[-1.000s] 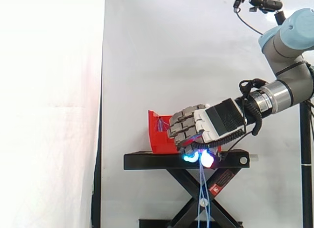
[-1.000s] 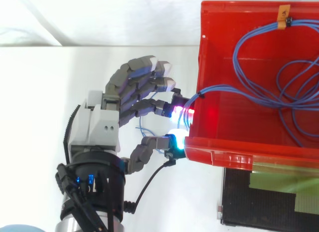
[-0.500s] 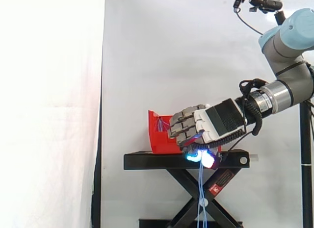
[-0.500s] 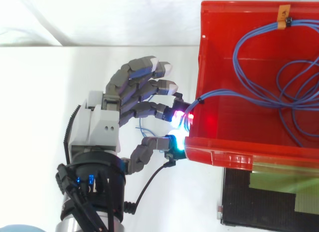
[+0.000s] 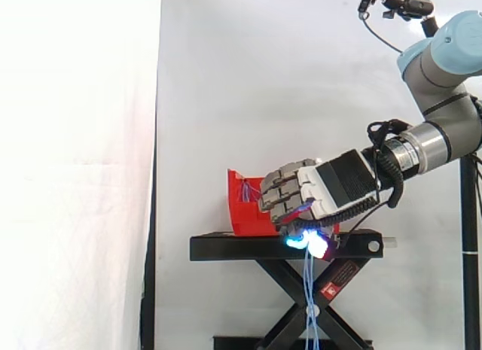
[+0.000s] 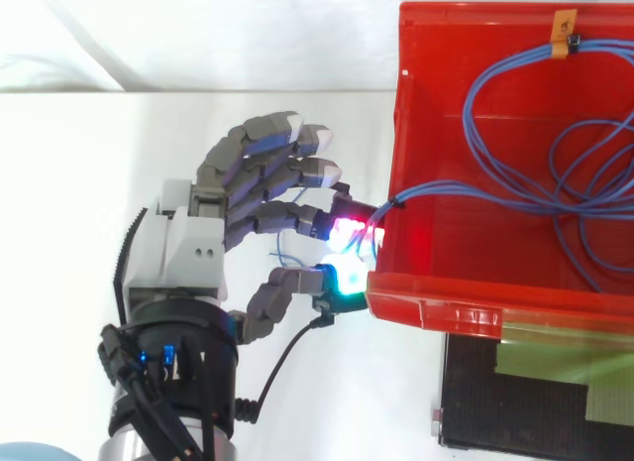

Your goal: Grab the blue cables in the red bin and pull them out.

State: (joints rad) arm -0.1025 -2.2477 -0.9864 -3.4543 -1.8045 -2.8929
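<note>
Side view: arm (image 5: 444,86) enters from the right and slopes down to the hand (image 5: 316,190), which sits low over the near end of the black stand (image 5: 226,248). The hand's back faces the camera and its fingers (image 5: 279,196) are bent downward. Two pads glow under it, one cyan (image 5: 294,241) and one magenta-red (image 5: 321,247), close together in front of the stand's top plate, level with it. Blue cables (image 5: 309,305) drop from between those pads in a thin bundle past the stand's edge, in front of the scissor legs. The red bin (image 5: 242,214) stands on the stand behind the hand, its far wall sticking out to the left, with a few blue strands showing against that wall. A white curtain (image 5: 263,79) forms the backdrop.

Top view: hand (image 6: 188,258) lies left of the red bin (image 6: 436,310), outside it, fingers pointing toward the bin's left wall. A finger pad lit magenta-red (image 6: 347,230) and the thumb pad lit cyan-green (image 6: 345,281) are curled in toward each other right at that wall, pinching the cable bundle between them. The other fingers (image 6: 287,144) are spread above and hold nothing. The blue cables (image 6: 515,94) lie mostly in wide loops on the bin floor. One bunch, bound by a small black tie (image 6: 393,198), climbs over the left wall into the pinch. A tan clip (image 6: 565,40) holds strands at the bin's upper right corner. A loose blue strand (image 6: 282,248) shows under the fingers.
</note>
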